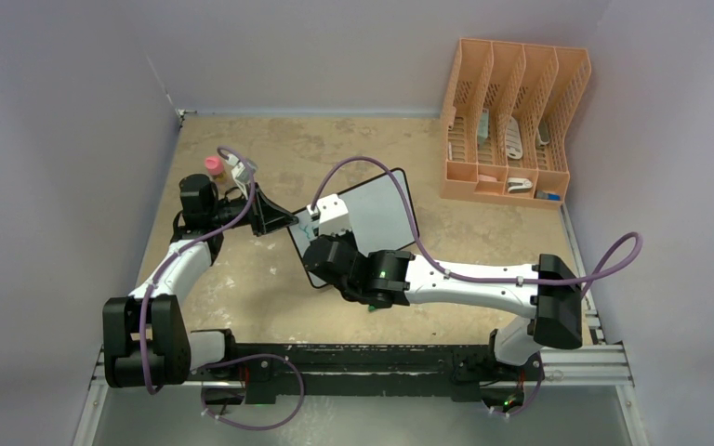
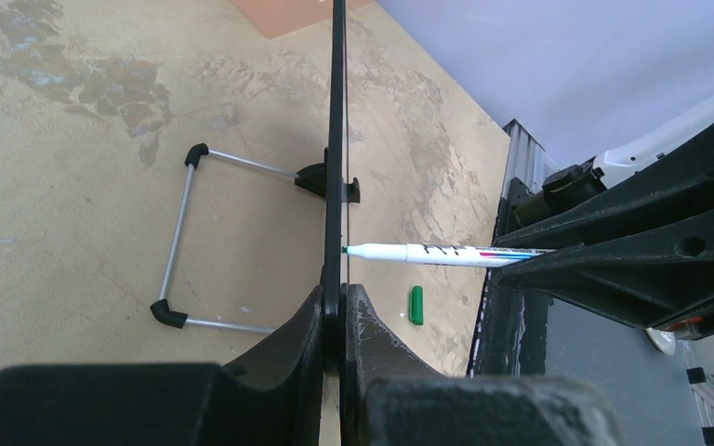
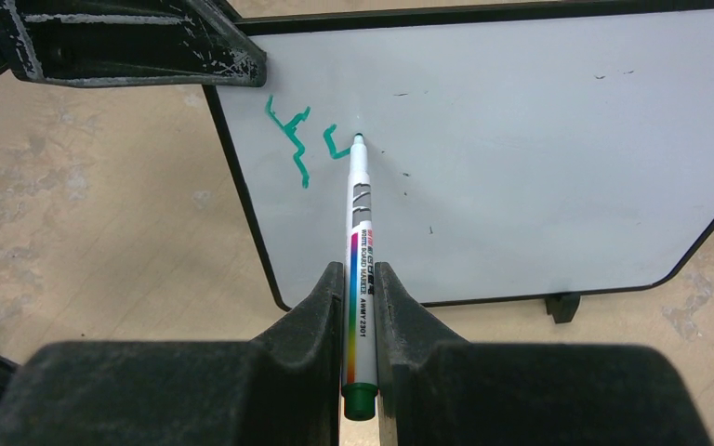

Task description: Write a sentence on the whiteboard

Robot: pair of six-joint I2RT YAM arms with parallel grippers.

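Note:
The whiteboard (image 1: 376,209) stands tilted on the table, and the left wrist view sees it edge-on (image 2: 337,139). My left gripper (image 2: 342,307) is shut on its black frame at the board's left edge (image 1: 279,220). My right gripper (image 3: 360,288) is shut on a white marker (image 3: 361,223) with a rainbow stripe. The marker's tip touches the white surface (image 3: 539,167) near the upper left corner. Of the sentence (image 3: 293,139), only two teal-green zigzag marks show, just left of the tip. The marker also shows from the side (image 2: 446,253), tip against the board.
A green marker cap (image 2: 416,305) lies on the table in front of the board. The board's wire stand (image 2: 178,232) sticks out behind it. An orange file rack (image 1: 511,125) stands at the back right, and a pink-capped bottle (image 1: 214,165) behind my left arm.

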